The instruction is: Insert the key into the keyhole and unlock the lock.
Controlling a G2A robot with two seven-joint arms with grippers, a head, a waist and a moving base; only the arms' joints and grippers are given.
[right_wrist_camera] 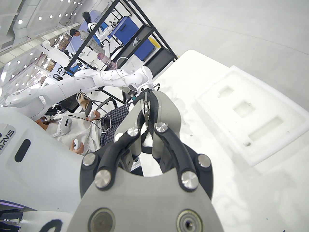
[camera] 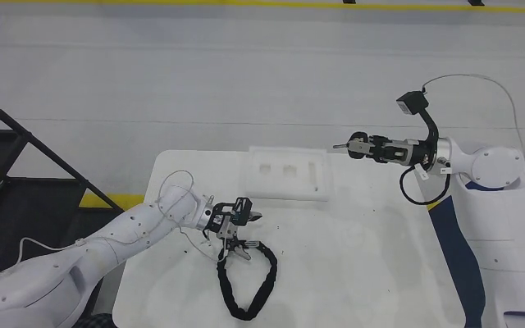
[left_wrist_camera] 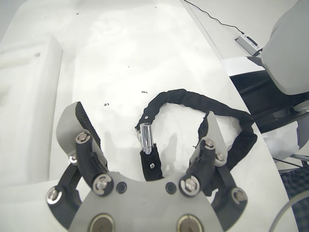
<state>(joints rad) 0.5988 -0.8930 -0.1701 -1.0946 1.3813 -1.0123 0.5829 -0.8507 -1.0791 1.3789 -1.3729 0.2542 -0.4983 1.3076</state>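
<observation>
Lock (camera: 269,275), a black-sleeved chain loop, lies by the front edge of the white table (camera: 369,262); a foam tray (camera: 287,174) sits at the back edge. The left gripper (left_wrist_camera: 144,114) hangs low, fingers wide, astride the chrome cylinder (left_wrist_camera: 146,137), plain from its wrist. The right gripper (camera: 351,148), level above the table's right side, pinches the key (camera: 336,147), seen from the top.

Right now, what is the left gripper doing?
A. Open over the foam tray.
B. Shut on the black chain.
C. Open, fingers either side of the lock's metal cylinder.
C: the left gripper is open, its fingers flanking the metal cylinder.
</observation>
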